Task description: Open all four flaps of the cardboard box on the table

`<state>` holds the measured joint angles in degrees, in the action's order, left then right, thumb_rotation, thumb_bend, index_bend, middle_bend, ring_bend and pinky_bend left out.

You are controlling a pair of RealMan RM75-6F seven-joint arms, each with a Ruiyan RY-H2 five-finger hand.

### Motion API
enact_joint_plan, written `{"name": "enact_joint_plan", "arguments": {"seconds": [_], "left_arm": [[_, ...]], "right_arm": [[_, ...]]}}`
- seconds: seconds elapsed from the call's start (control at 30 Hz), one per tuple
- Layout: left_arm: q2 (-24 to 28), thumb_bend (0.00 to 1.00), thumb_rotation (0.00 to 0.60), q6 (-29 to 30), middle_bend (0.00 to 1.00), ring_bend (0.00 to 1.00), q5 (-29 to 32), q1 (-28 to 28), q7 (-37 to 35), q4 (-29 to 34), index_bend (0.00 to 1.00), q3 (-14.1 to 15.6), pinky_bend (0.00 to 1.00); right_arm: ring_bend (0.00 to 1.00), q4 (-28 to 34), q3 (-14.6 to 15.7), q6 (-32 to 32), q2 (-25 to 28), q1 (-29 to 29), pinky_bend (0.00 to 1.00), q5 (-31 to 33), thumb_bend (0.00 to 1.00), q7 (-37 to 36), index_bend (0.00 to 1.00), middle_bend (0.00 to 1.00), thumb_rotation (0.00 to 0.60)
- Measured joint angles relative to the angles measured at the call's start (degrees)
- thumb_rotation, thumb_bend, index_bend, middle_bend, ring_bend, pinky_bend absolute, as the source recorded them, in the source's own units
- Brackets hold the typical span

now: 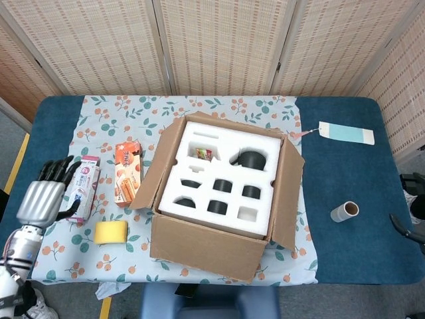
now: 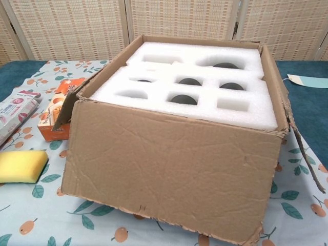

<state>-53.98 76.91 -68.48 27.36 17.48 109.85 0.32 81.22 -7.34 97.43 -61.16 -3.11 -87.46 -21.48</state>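
Left hand (image 1: 41, 199) sits at the table's (image 1: 345, 179) left edge, back of the hand up, fingers apart and slightly curled, holding nothing. It's just beside the toothpaste pack (image 1: 82, 188); can't tell if they touch. Forearm runs down out of frame at bottom left. Chest view doesn't show the hand. Right hand is barely visible, only a dark bit at the far right edge.

Box (image 1: 219, 199) mid-table on the floral cloth (image 1: 119, 113), flaps folded out, foam insert (image 1: 222, 173) exposed. Snack carton (image 1: 126, 173) and sponge (image 1: 110, 232) lie left of it.
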Motion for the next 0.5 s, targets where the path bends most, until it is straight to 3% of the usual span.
{"name": "enact_joint_plan", "arguments": {"seconds": [0.23,0.37,0.5], "left_arm": [[-5.5,0.40,0.600,13.0,0.00,0.00,-6.6,-11.3,-7.3,-11.1,0.00,3.0,0.00],[-9.4,0.40,0.600,14.9,0.00,0.00,-8.0,-15.1,-11.8,-18.1,0.00,3.3,0.00],[-9.7,0.40,0.600,14.7,0.00,0.00,-9.0,-16.4,-14.9,-19.1,0.00,2.9,0.00]], "right_arm": [[0.00,3.4,-1.4,-5.6,-3.2,-2.0,0.00,4.8,0.35,13.0,0.10,0.00,0.427],[0.00,5.4,-1.0,-6.9,-3.2,-2.2,0.00,4.7,0.35,13.4,0.10,0.00,0.428],[0.00,5.8,-0.8,-7.1,-3.0,-2.2,0.00,4.4,0.35,13.9,0.10,0.00,0.428]]}}
